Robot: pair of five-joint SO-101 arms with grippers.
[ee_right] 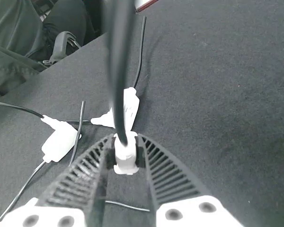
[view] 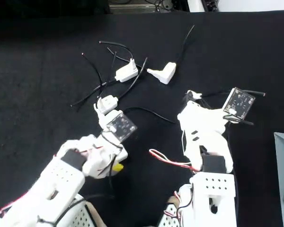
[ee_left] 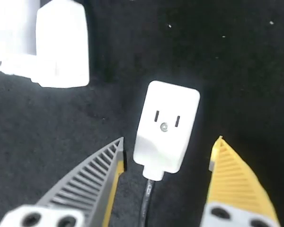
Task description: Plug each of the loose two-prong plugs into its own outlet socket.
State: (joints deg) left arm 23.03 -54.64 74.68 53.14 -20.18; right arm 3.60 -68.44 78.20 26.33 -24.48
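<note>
Plug (ee_right: 124,160): small white body with a black cord (ee_right: 118,56) rising out of it. The right gripper (ee_right: 124,138) is clenched on its two sides. The prongs are hidden, so calling it a plug rather than another cord end is a judgement. In the high view this gripper is right of centre, mid-depth on the black table (view: 47,56).

Outlet socket (ee_left: 165,125): white, face up, two slots and a round hole visible. It lies flat on the table left of centre, with its cord leading toward the near side. The left gripper (ee_left: 170,140) is spread wide with one finger on each side of the socket. Neither finger touches it and nothing is grasped.

Three more white cord ends lie farther back: a blocky piece (view: 127,72) and an angled piece (view: 163,73) beyond both arms, and another just beyond the left gripper. They are near each other but apart. Cannot tell which are plugs and which sockets.

Handling, judged:
- The plugs and socket look like light, hard, smooth plastic, so they are easy to lift but could twist in the pads.
- The cord is springy and will tug the body off line.
- Grip the plug on its flat sides, behind the prongs, and never by the cord.
- The socket is light enough to slide when pushed, so it needs clamping on its long sides before insertion.
</note>
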